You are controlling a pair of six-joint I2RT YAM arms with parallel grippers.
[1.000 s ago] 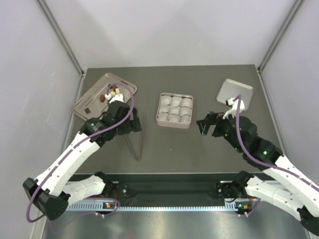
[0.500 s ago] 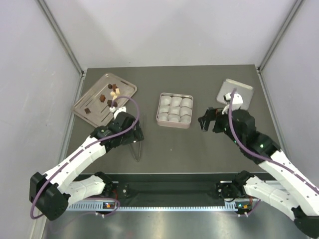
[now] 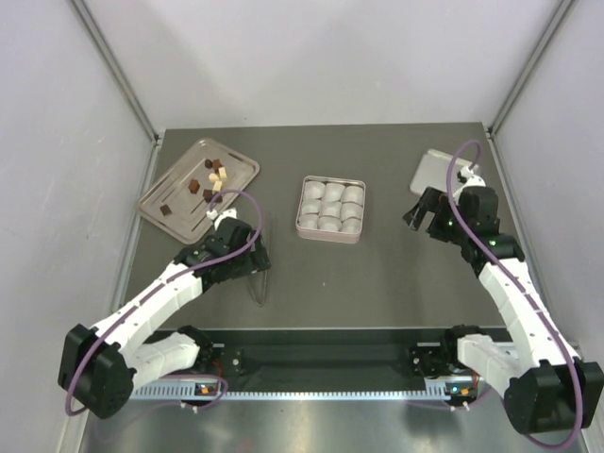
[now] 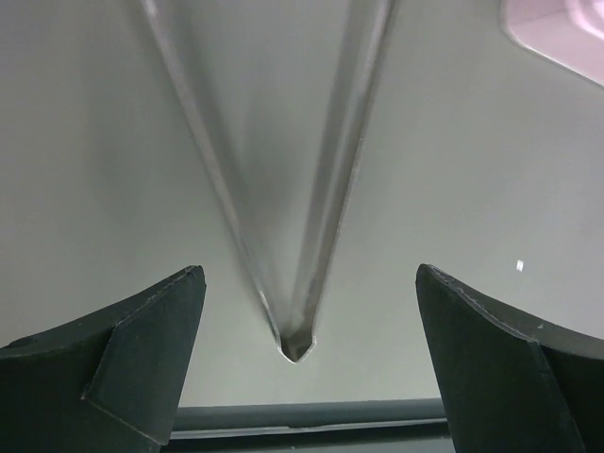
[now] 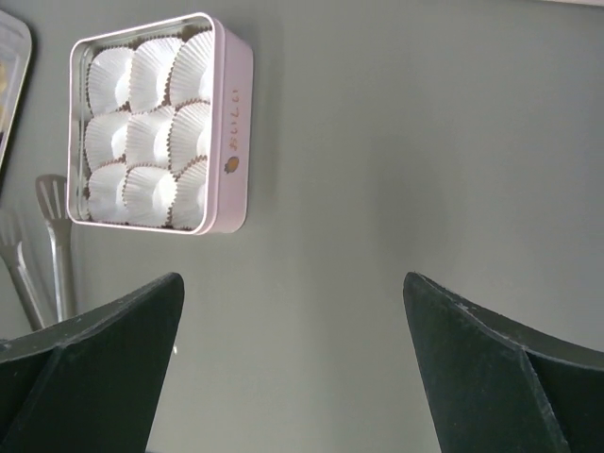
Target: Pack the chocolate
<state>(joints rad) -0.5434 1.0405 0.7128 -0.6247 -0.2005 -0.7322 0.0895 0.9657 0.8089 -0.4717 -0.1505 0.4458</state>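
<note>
Both grippers are hanging open. The left gripper (image 4: 309, 273) is straddling the tongs (image 4: 333, 189) at their hinge end, apparently preparing to grasp them; closing squarely comes next. The chocolate (image 3: 209, 179) is lying on the tray (image 3: 162, 196) beyond its fingertips. Over the last second it has been leaving that tray, the right gripper (image 3: 418, 215) backing off the tin (image 3: 329, 232).

The chocolate (image 3: 216, 176) is a handful of tiny cube-like pieces, some dark brown, some lighter brown, some cream-white. They lie loose on the metal tray (image 3: 179, 172) at far left, most toward its far end, with one dark piece (image 3: 164, 208) lying apart.
</note>
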